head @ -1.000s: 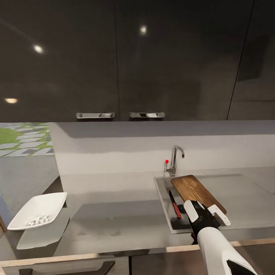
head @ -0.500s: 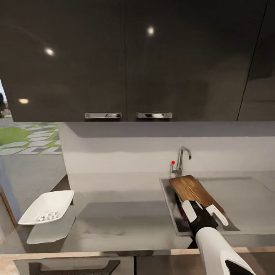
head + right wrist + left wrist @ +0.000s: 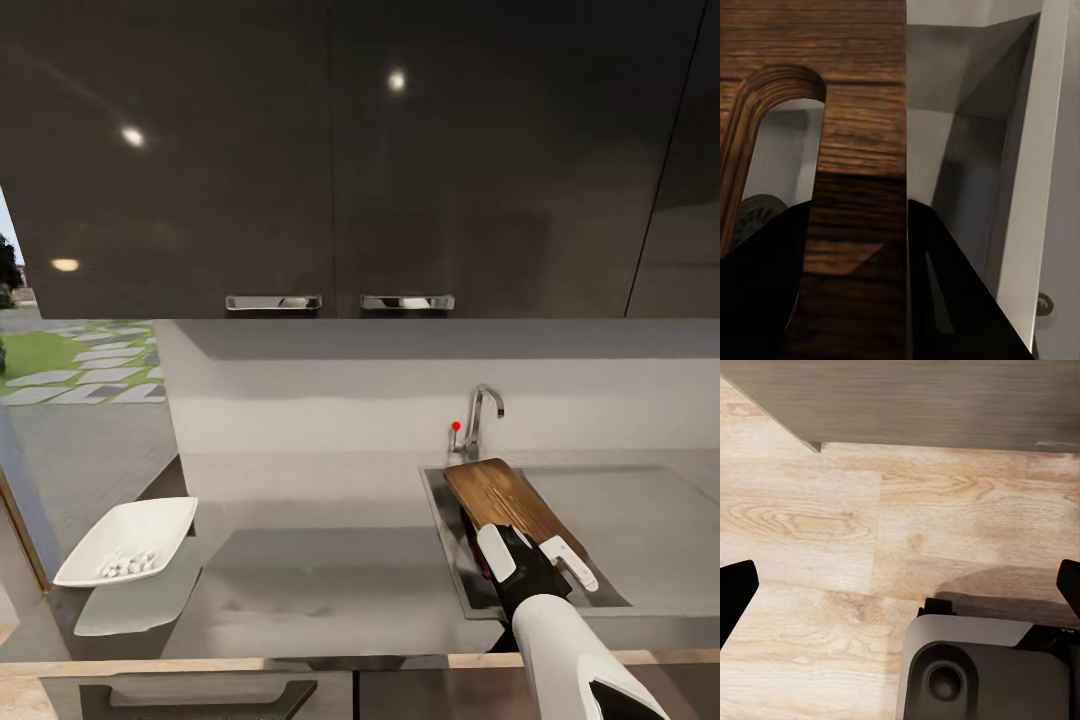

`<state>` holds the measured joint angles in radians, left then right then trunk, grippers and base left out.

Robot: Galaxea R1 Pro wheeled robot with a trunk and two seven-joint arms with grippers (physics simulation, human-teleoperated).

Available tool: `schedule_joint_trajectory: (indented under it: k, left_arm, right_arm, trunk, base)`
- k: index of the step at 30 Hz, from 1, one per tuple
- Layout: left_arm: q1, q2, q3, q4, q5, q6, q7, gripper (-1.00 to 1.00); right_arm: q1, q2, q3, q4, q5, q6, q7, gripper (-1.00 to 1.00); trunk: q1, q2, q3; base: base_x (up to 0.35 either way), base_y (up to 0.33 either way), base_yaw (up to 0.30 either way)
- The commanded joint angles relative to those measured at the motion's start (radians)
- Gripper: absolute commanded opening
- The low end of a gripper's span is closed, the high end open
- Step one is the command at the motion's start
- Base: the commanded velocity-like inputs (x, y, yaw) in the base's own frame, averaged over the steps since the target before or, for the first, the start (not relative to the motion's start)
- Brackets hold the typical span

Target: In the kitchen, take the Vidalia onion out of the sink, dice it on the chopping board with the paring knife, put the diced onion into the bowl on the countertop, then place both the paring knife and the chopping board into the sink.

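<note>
Bench (image 3: pixel 300 580) runs left to right; sink (image 3: pixel 440 540) sits at its right. Chopping board (image 3: pixel 510 500) hangs tilted over the basin, near end clamped in the right end effector (image 3: pixel 535 562), handle slot just beyond the grip. Paring knife (image 3: pixel 470 535) lies in the basin, mostly hidden under the board. Bowl (image 3: pixel 130 535) with diced onion (image 3: pixel 125 565) is far left. Advice: lower the board flat beside the knife, then release. Left end effector (image 3: pixel 900 585) is spread open over wood floor (image 3: pixel 832 525).
</note>
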<state>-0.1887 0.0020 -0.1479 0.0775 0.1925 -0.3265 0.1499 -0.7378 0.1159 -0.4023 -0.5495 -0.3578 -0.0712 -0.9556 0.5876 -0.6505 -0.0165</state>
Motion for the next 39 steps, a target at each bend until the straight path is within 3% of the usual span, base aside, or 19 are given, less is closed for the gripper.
schedule_joint_trajectory:
  k: [1, 39]
  left_arm:
    - [-0.002, 0.0, -0.009, 0.004, 0.008, -0.006, 0.0, 1.0]
    - [-0.002, 0.004, -0.009, 0.004, 0.008, -0.006, 0.0, 1.0]
  right_arm:
    - [-0.001, 0.001, -0.003, -0.001, -0.005, -0.007, 0.0, -1.0]
    - [-0.002, 0.001, -0.003, 0.0, -0.006, -0.007, 0.001, -1.0]
  trunk:
    - [0.0, -0.002, -0.002]
    - [0.0, -0.002, -0.002]
  base:
    - [0.0, 0.0, 0.0]
    - [0.009, 0.0, 0.0]
